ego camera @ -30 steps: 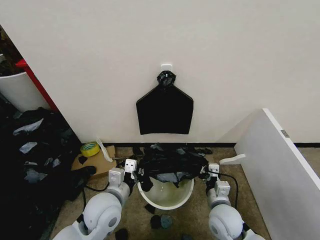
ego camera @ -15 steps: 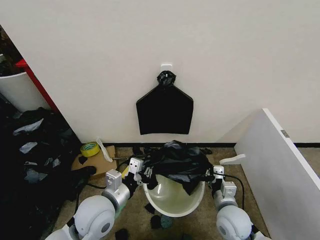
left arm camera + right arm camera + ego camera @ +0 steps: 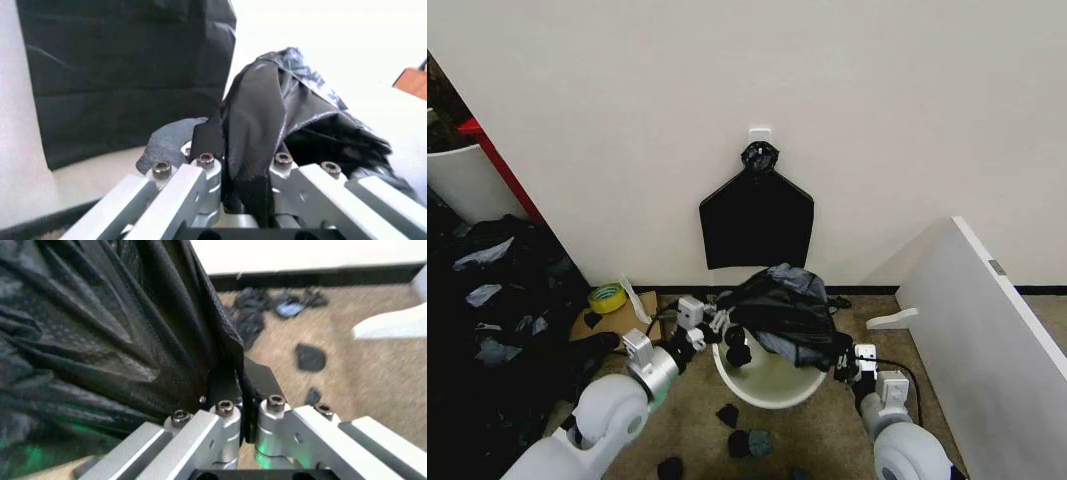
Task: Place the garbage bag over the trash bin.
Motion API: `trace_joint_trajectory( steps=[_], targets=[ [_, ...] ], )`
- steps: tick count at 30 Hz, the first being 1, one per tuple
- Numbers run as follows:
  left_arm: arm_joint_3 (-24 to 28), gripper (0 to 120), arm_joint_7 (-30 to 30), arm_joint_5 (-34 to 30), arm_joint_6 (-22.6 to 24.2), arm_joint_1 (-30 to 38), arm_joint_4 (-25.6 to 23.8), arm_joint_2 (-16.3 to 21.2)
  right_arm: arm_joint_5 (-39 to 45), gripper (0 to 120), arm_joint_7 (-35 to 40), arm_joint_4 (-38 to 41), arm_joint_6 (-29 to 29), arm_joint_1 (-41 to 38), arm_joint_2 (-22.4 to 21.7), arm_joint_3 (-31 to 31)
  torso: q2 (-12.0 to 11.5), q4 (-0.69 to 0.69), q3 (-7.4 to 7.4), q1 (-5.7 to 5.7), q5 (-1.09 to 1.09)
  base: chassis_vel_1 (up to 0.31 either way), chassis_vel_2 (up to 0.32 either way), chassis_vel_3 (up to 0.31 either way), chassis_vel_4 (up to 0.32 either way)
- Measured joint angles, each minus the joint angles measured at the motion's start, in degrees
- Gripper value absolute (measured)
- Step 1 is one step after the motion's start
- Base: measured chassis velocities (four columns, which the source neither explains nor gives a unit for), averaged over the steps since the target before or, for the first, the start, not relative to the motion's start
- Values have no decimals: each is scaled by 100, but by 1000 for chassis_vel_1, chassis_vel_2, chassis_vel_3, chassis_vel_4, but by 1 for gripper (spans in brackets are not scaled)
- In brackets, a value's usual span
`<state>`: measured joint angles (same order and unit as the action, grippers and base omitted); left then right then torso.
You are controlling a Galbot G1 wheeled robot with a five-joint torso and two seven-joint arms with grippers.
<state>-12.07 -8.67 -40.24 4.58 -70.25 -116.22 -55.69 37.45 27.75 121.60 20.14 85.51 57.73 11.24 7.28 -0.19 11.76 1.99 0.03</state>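
Observation:
The trash bin is a round white bucket on the carpet in front of me. The garbage bag, glossy black and crinkled, hangs bunched above the bin's far side and covers part of its mouth. My left gripper is at the bag's left edge, above the bin's left rim. In the left wrist view it is shut on a fold of the garbage bag. My right gripper holds the bag's right lower edge beside the bin's right rim. The right wrist view shows it shut on the garbage bag.
A flat bundle of black bags hangs from a wall hook behind the bin. A white board leans at the right. A dark heap fills the left, with a yellow tape roll on cardboard. Black scraps lie on the carpet.
My left gripper has raised the bag from the bin's rim. It has gone from spread flat to a tall bunch. My left arm has reached farther forward.

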Motion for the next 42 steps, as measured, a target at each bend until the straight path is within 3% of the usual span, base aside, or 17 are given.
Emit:
trace_joint_trajectory(
  steps=[8, 11, 15, 25, 34, 42],
  targets=[
    [-229, 5, -624, -329, -199, 120, 222, 42, 385, 0, 45, 414, 463, 208, -168, -68, 0, 0, 0, 0, 1, 0, 0, 0, 0],
    [-484, 5, -1497, -592, -286, 122, 340, 70, 598, 0, 54, 614, 798, 267, -205, -47, 0, 0, 0, 0, 0, 0, 0, 0, 0],
    [-664, 5, -2033, -658, -315, 123, 469, 150, 483, 0, -46, 626, 762, 279, -232, -13, 0, 1, 0, 0, 0, 0, 0, 0, 0],
    [-742, 5, -1646, -792, -265, 306, 634, 142, -293, 0, -504, 567, 199, 512, -256, -246, 0, 1, 0, 0, 1, 0, 0, 0, 0],
    [-550, 5, -1413, -593, -288, 404, 753, -5, -1216, 28, -618, 698, -506, 710, -470, -256, 0, 1, 0, 0, 1, 0, 0, 0, 0],
    [-345, 5, -1073, -306, -271, 531, 872, -91, -2053, 58, -1401, 431, -1950, 1066, -777, -128, 0, 1, 0, 0, 1, 0, 0, 0, 0]
  ],
)
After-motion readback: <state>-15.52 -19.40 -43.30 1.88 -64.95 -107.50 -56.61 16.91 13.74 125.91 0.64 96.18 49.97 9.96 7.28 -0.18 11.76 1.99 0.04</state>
